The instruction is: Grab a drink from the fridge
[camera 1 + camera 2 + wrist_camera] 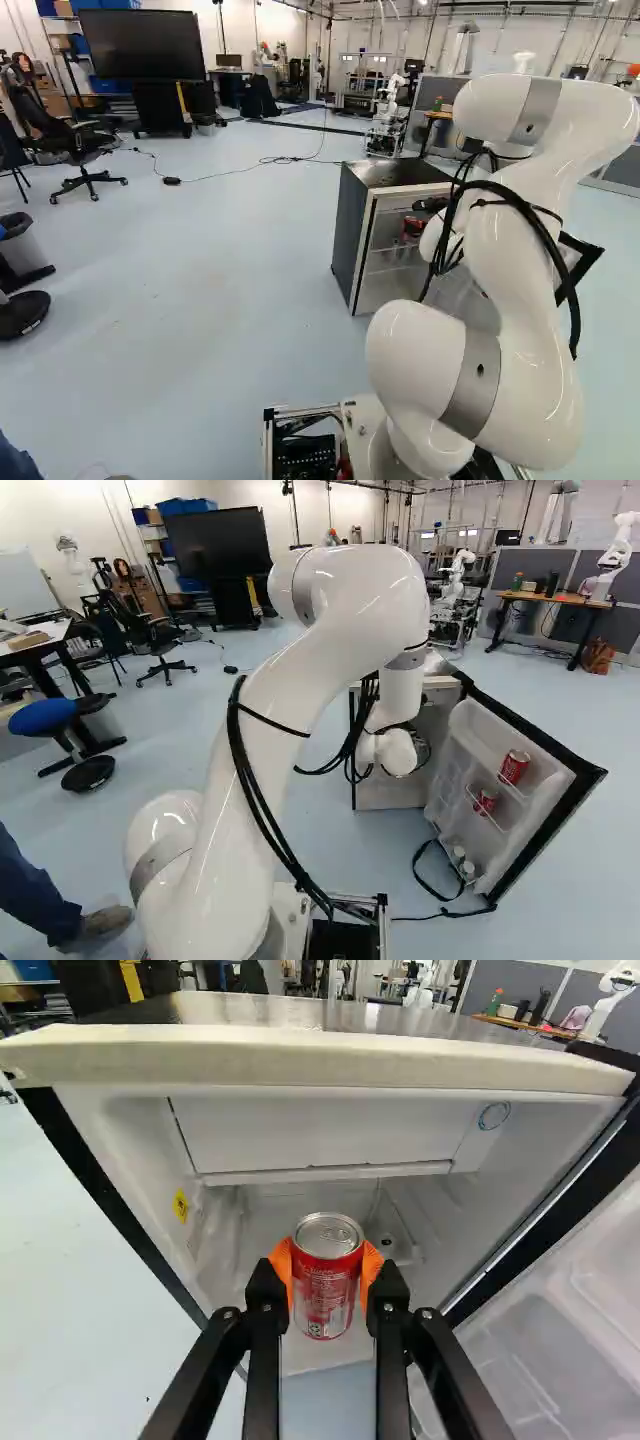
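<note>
A red aluminium can with a silver lid [327,1278] sits upright at the mouth of the open, white-lined fridge [320,1056], clasped from both sides by the orange pads [372,1266] of the black two-fingered gripper [328,1272]. The grasp appears complete; withdrawal well clear of the fridge remains.

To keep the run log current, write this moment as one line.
gripper: shut on red can | can: upright, at fridge opening | door: open | in door: two more red cans
</note>
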